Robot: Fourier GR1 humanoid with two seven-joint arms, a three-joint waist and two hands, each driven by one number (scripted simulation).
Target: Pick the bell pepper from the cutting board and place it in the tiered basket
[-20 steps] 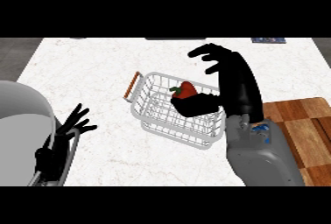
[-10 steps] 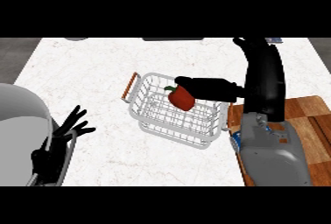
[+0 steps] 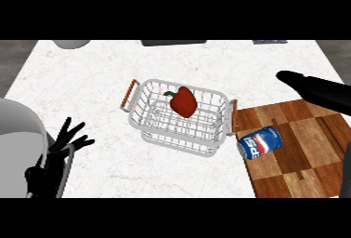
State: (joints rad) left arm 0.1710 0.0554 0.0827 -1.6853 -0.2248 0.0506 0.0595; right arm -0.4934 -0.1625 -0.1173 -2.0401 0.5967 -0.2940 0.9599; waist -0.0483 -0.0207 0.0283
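1. Moved since the earlier frame: right hand (image 3: 302,80) has left the tiered basket (image 3: 179,122) and now shows at the view's right edge, above the cutting board (image 3: 302,153); bell pepper (image 3: 183,102), held by that hand half a second ago, now lies free in the basket.
2. Right hand, fingers: only a dark rounded tip and part of the arm show; whether the fingers are apart or together cannot be told. They hold nothing visible.
3. Left hand (image 3: 58,153): at the lower left edge, fingers (image 3: 68,128) straight, spread apart and pointing up, resting, touching no item.
4. Bell pepper: red, green stem, in the upper tier of the basket, well to the left of the right hand's tip and well apart from the left fingers.
5. Tiered basket: white wire, brown handles at its left and right ends, standing on the white desk (image 3: 89,79) between the two hands.
6. Soda can (image 3: 260,143): blue, lying on its side on the cutting board's left part, just beside the basket's right end, below the right hand.
7. Cutting board: wooden, on the desk, under the right arm.
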